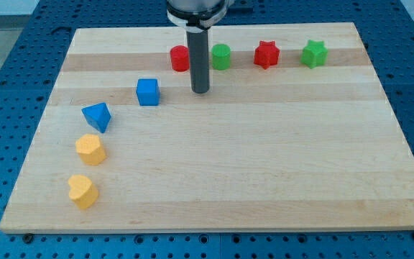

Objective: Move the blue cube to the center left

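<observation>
The blue cube sits on the wooden board in the upper left part of the view. My tip rests on the board to the cube's right, a clear gap away, at about the same height in the view. The rod rises to the view's top and partly hides a red cylinder behind it.
A blue triangular block lies down-left of the cube. Two yellow blocks, one above the other, lie near the left edge. Along the top are a green cylinder, a red star and a green star.
</observation>
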Controlling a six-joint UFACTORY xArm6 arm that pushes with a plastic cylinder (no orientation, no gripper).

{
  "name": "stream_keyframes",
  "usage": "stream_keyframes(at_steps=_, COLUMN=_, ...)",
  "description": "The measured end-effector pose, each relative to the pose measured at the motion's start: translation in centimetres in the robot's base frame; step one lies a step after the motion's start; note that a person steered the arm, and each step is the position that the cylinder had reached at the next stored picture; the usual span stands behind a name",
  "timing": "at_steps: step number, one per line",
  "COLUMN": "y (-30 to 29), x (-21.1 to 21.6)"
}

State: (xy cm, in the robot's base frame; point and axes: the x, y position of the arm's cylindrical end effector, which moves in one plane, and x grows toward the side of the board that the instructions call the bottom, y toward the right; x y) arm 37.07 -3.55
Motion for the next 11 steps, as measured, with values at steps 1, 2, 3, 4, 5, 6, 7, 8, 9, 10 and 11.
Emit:
stream_keyframes(at_steps=1, y=-3.0, x=-1.3)
stream_keyframes(at_steps=2, y=-5.4, x=-1.3)
stream_keyframes(at_steps=3, y=-5.4, x=-1.3)
stream_keyframes(at_steps=4, y=-5.4, x=-0.8)
stream_keyframes(at_steps=5, y=-5.4, x=0.9)
stream_keyframes(at_steps=6, y=-6.1, x=1.4)
stream_keyframes(at_steps=7, y=-8.7, x=1.4)
stream_keyframes(at_steps=8, y=-11.4, x=1.4)
stream_keyframes(at_steps=9, y=-13.7, x=1.4)
stream_keyframes(at_steps=10, y=-13.3, x=1.4)
stream_keyframes(at_steps=11, y=-9.0, x=2.1)
